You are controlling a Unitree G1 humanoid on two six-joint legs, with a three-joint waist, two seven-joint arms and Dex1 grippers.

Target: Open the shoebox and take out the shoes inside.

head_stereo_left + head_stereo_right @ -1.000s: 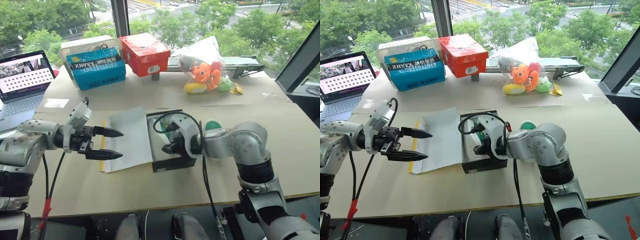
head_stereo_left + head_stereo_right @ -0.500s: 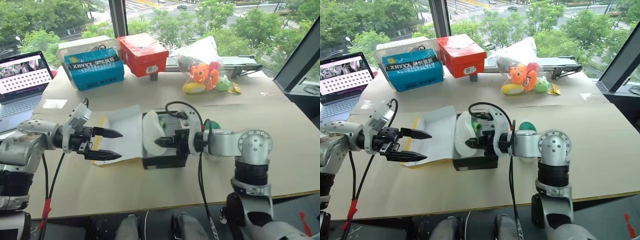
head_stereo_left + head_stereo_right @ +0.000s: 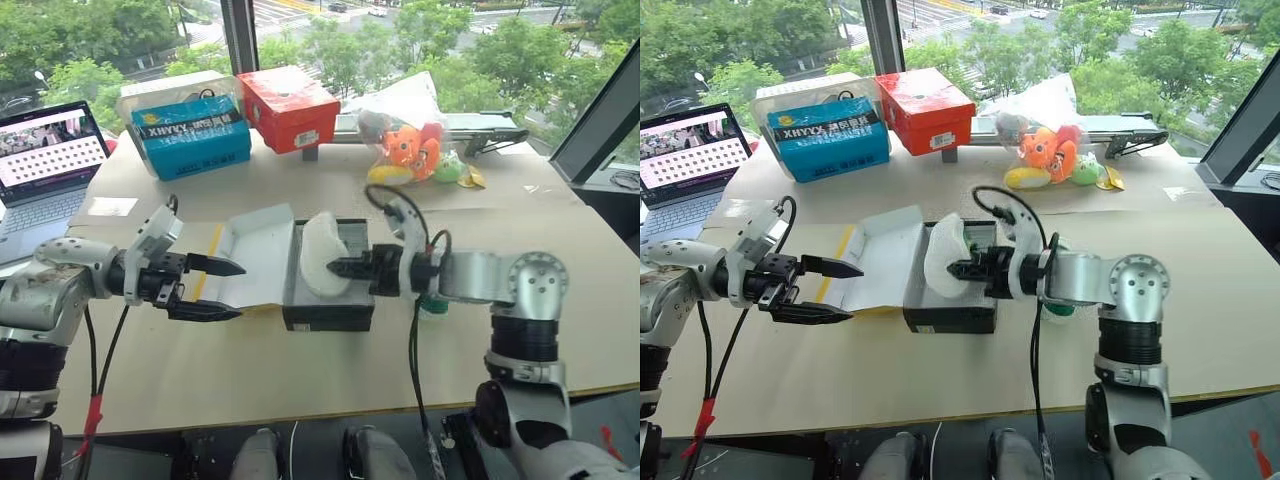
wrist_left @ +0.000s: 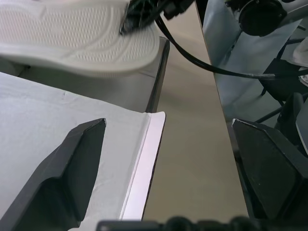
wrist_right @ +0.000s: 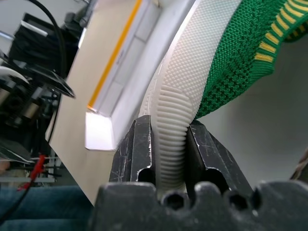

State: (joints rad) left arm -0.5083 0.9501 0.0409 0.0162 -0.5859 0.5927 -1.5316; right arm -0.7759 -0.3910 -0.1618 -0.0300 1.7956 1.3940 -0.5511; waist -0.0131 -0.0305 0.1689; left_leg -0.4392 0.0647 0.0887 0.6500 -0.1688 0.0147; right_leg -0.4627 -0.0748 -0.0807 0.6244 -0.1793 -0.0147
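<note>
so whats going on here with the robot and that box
The shoebox sits open on the table, its lid folded out flat toward the robot's left. The right gripper is clamped on the white sole of a green and white shoe, held sole-outward just above the box. The left gripper hovers open over the lid, holding nothing. A second shoe isn't clearly visible.
</note>
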